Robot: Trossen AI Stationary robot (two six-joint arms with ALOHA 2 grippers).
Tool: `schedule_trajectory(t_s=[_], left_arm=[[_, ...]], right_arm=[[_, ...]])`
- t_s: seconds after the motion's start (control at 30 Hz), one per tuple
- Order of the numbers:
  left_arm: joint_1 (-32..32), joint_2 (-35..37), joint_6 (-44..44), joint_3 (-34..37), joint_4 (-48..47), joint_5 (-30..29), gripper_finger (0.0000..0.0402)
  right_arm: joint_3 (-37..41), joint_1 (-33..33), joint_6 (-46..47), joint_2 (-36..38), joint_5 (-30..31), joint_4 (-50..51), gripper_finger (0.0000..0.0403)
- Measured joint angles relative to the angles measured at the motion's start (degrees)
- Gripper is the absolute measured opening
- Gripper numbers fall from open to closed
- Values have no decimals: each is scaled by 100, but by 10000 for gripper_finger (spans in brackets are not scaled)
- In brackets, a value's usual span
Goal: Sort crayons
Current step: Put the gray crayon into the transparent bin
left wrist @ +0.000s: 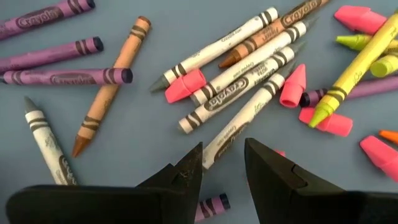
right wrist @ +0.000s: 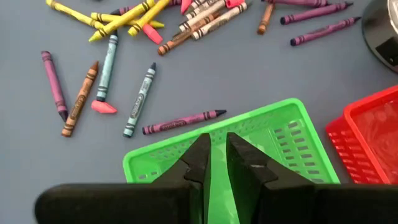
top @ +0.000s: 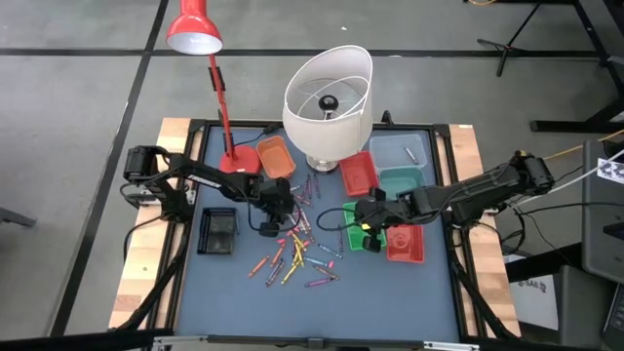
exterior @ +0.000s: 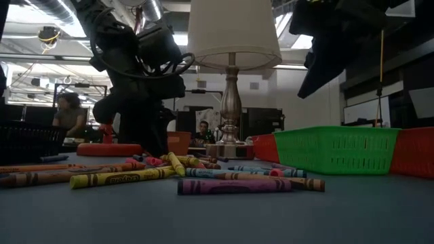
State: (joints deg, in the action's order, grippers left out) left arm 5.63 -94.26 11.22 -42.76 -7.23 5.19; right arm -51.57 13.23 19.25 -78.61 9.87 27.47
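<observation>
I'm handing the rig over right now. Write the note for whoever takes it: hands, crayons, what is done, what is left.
Left hand: open, empty, low over the scattered mixed-colour wax crayons, fingertips either side of a white crayon.
Right hand: nearly closed, empty, above the green slotted plastic tray.
Crayons: mostly loose on the blue table mat, centre.
Done: green tray shows no crayons where visible.
Left: nearly all the sorting.

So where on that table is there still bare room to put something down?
The near strip of the blue mat, below the crayons and the red tray, is bare, as is the corner below the black tray. The middle is crowded with crayons, and trays and lamps fill the far side.
</observation>
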Motion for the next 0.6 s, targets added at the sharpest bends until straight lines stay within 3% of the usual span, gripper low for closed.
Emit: schedule_trajectory(t_s=[0.6], left_arm=[[36,-2,439,4,10,-164,104]], right_arm=[[0,-2,0,0,-2,-103,49]])
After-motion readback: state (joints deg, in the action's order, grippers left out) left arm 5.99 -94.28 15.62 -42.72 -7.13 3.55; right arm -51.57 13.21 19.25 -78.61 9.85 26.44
